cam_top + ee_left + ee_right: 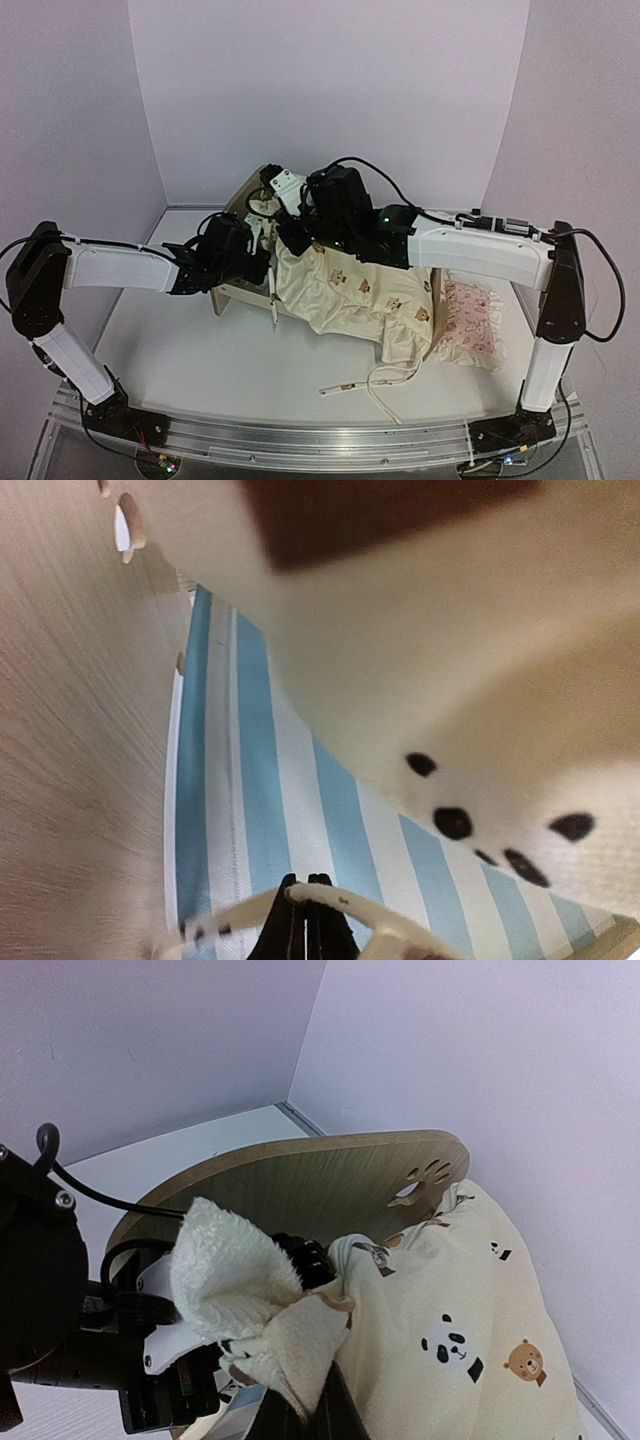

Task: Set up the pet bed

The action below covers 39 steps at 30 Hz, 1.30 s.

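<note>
Because the cushion [340, 290] droops off the bed: the step in hand is, I judge, drawing its headboard end into place for fastening.
Pet bed [236, 292]: on the surface [200, 370] toward the far edge, left of centre, with the headboard [300, 1175] on the left side. The striped base [250, 780] is bare beside the headboard.
Left end effector [305, 928]: clenched, apparently pinching a thin tie [345, 905] just above the stripes.
Right end effector [300, 1415]: clenched on the cushion's folded corner, fleecy underside turned out.
Doing it well: hold the tie taut, raise the corner clear of the headboard, unfold it print-up, then draw both sides evenly toward the headboard.
Risk: the thin tie could slip, and a hard tug could drag the light frame.
Pink pillow [470, 320]: just beside the bed, near the surface's right edge.
</note>
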Each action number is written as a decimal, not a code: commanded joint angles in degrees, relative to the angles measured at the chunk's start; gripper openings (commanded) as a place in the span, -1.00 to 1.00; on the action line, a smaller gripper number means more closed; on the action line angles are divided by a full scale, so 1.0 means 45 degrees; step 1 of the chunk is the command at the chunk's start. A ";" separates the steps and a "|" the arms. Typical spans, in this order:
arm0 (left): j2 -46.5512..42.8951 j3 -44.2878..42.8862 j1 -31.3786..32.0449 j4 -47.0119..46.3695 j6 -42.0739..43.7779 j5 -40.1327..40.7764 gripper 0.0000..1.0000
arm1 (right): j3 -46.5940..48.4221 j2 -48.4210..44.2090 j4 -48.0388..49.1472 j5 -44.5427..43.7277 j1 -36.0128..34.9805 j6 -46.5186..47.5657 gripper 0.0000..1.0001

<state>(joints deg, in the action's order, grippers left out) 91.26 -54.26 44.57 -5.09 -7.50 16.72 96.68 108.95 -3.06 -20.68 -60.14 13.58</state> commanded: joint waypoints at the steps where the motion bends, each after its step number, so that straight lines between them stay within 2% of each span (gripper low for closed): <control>1: -0.0057 -0.0274 -0.0080 0.0251 -0.0625 0.1204 -1.00 | 0.0002 -0.0801 0.0503 0.0255 -0.0009 -0.0263 -1.00; 5: -0.0407 -0.0458 -0.0080 0.1513 -0.1679 0.2572 -1.00 | 0.0239 -0.0486 0.0487 0.0457 -0.0011 -0.0485 -1.00; 10: -0.0651 -0.0445 -0.0083 0.2777 -0.2955 0.3151 -1.00 | 0.0826 0.0205 0.0376 0.0497 0.0002 -0.0614 -1.00; 16: -0.1280 -0.0241 -0.0080 0.3890 -0.4549 0.3320 -0.99 | 0.1577 0.1112 0.0386 0.0019 -0.0011 -0.0671 -1.00; 21: -0.2166 -0.0222 -0.0082 0.4523 -0.5125 0.2989 -0.97 | 0.2011 0.1776 0.0386 -0.0957 -0.0004 -0.0676 -1.00; 29: -0.2727 -0.0193 -0.0087 0.5951 -0.6305 0.3107 -0.92 | 0.2401 0.2597 0.0478 -0.1136 -0.0010 -0.0849 -1.00; 31: -0.2796 0.0002 -0.0085 0.5945 -0.6369 0.3018 -0.82 | 0.2536 0.2791 0.0528 -0.1142 -0.0012 -0.0869 -1.00; 35: -0.2648 0.0290 -0.0081 0.5330 -0.6009 0.2425 -0.37 | 0.2895 0.3116 0.0561 -0.1629 -0.0001 -0.0759 -1.00; 39: -0.3122 0.0286 -0.0071 0.5324 -0.5924 0.1931 -0.24 | 0.3219 0.3356 0.0562 -0.2042 0.0022 -0.0570 -1.00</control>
<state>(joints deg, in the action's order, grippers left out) 80.64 -53.26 44.36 19.51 -34.43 27.34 107.68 122.89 -2.44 -25.47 -60.31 10.46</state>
